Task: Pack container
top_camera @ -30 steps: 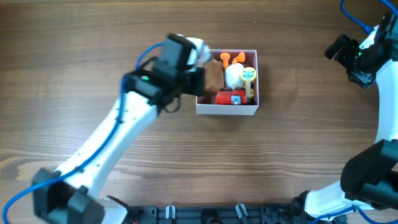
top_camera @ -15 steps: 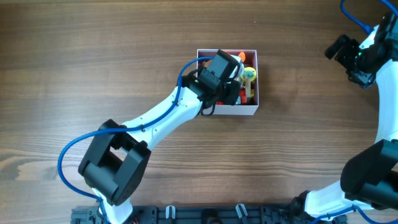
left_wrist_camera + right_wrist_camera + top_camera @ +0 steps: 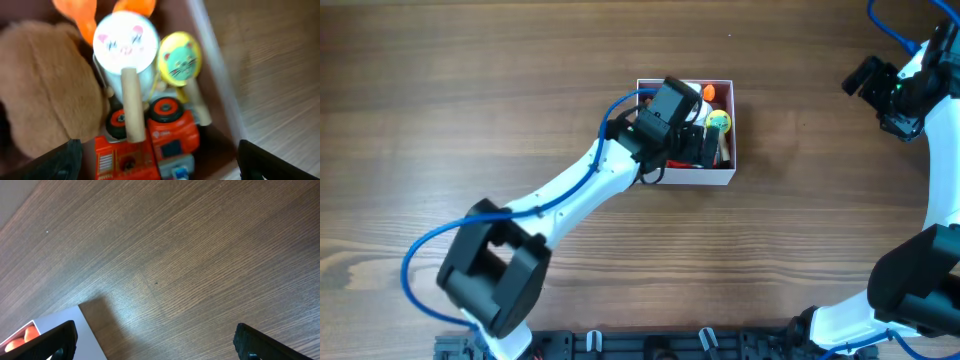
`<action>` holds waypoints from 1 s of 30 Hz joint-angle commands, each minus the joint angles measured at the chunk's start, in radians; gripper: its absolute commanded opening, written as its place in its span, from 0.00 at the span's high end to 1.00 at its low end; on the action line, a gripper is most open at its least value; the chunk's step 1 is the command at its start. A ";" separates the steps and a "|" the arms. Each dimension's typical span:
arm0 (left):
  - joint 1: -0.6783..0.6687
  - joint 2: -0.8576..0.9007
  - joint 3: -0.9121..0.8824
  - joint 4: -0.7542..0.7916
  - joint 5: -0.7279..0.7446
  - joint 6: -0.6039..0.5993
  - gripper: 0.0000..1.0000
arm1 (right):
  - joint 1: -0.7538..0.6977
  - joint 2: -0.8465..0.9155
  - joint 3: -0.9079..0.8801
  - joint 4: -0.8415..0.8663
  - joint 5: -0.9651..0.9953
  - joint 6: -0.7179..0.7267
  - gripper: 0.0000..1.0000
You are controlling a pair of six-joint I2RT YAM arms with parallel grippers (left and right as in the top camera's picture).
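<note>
The container [image 3: 701,180] is a shallow white box at the table's middle, with toys inside. My left gripper [image 3: 700,143] hovers over it, open and holding nothing. The left wrist view looks straight down into the container [image 3: 223,100]. In it lie a brown plush [image 3: 45,85], a white cat-face rattle [image 3: 125,40] with a wooden handle, a yellow cat-face rattle [image 3: 180,55], a red fire truck [image 3: 150,145] and orange pieces [image 3: 75,10]. The left gripper [image 3: 160,165] straddles the truck without touching it. My right gripper [image 3: 890,95] is open at the far right; the right gripper [image 3: 160,345] hangs over bare table.
Brown wooden table [image 3: 470,80] lies all around the container. The right wrist view catches one white corner of the container [image 3: 60,325] and an orange toy [image 3: 20,336] at its lower left. The arm bases stand along the front edge.
My left arm swung right from the container's left edge to over the toys, and its jaws went from shut to wide open. The right arm has not moved.
</note>
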 commanded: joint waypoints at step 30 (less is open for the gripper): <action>0.790 -0.834 0.042 -0.774 -0.298 -0.005 0.00 | 0.001 0.012 -0.008 0.003 -0.009 0.011 0.00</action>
